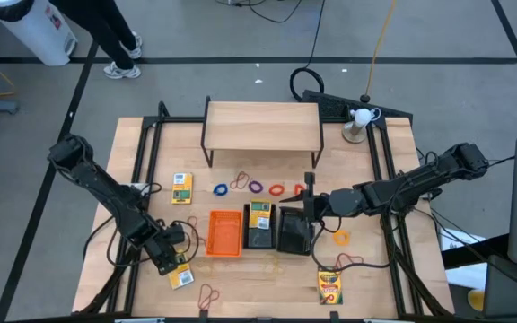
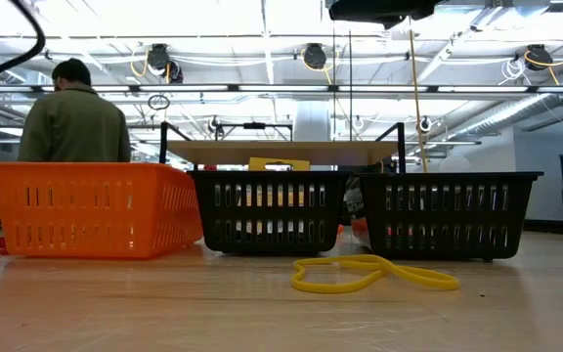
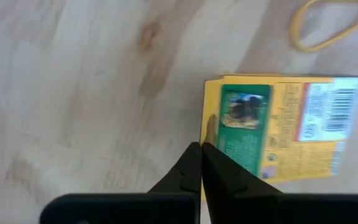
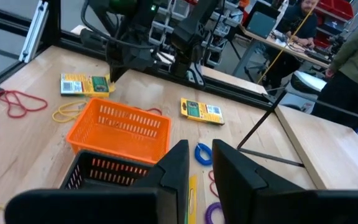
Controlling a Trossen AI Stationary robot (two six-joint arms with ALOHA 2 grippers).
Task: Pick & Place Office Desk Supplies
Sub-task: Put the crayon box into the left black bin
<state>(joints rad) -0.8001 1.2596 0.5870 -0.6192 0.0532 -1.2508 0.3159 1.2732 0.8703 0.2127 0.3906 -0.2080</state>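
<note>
Clenched left jaws (image 3: 201, 149) touch the crayon box (image 3: 278, 127) edge on the desk (image 3: 73, 93), while right jaws (image 4: 200, 152) hover parted, empty, above the black tray (image 4: 98, 171).

Two dark arms, matte black, jointed in chunky segments, with thin black cables looped beside the left arm (image 1: 106, 193) at lower left of the high view. Right arm (image 1: 402, 187) the same black, mid-right. Fingers (image 4: 235, 174) flat, black, wedge-shaped, tapering to narrow tips on a broad black base.
</note>
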